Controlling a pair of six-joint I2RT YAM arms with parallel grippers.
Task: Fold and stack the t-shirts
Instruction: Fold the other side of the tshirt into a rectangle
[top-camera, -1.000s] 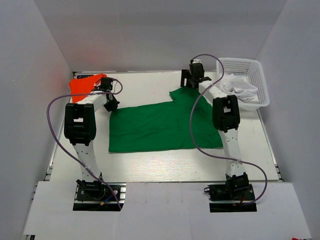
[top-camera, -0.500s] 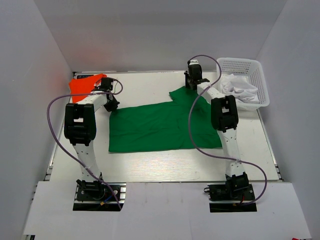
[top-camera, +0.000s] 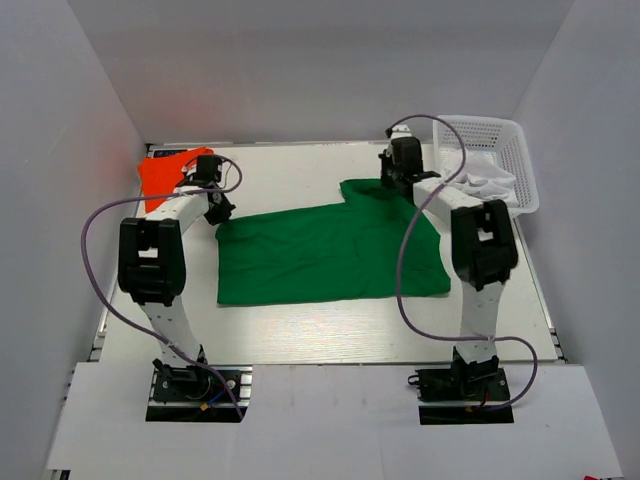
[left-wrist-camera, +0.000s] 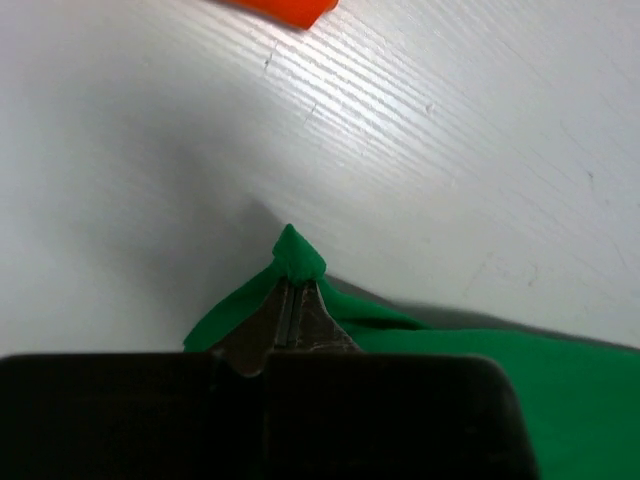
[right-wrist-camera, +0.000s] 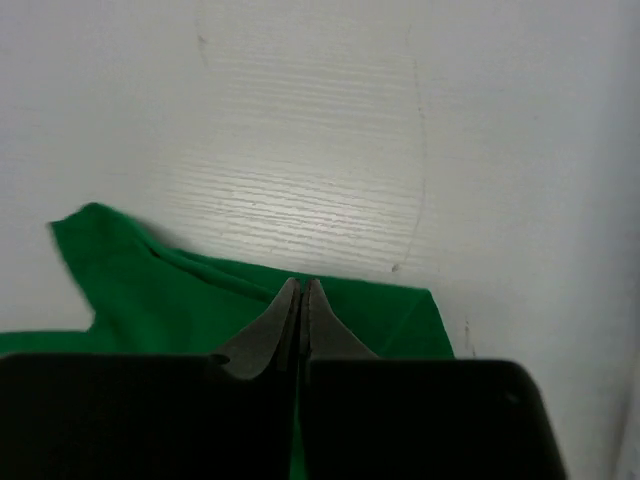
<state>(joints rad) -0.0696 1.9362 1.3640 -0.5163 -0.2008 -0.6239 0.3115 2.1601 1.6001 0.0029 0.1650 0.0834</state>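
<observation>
Green cloth is pinched tight in both hands: the left hand (left-wrist-camera: 293, 300) holds the far-left corner of the green t-shirt (top-camera: 320, 250), the right hand (right-wrist-camera: 301, 310) its far-right edge. The shirt lies flat on the surface (top-camera: 330, 330), spreading toward the arm bases with its long axis running left to right. The orange-red t-shirt (top-camera: 165, 172) lies just beyond the left hand, and the basket (top-camera: 505, 135) stands beside the right.

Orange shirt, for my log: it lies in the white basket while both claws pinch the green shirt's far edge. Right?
No. The top external view shows the orange shirt at the far left, not in the white basket. The left claw and right claw do pinch the far edge of the green shirt.
</observation>
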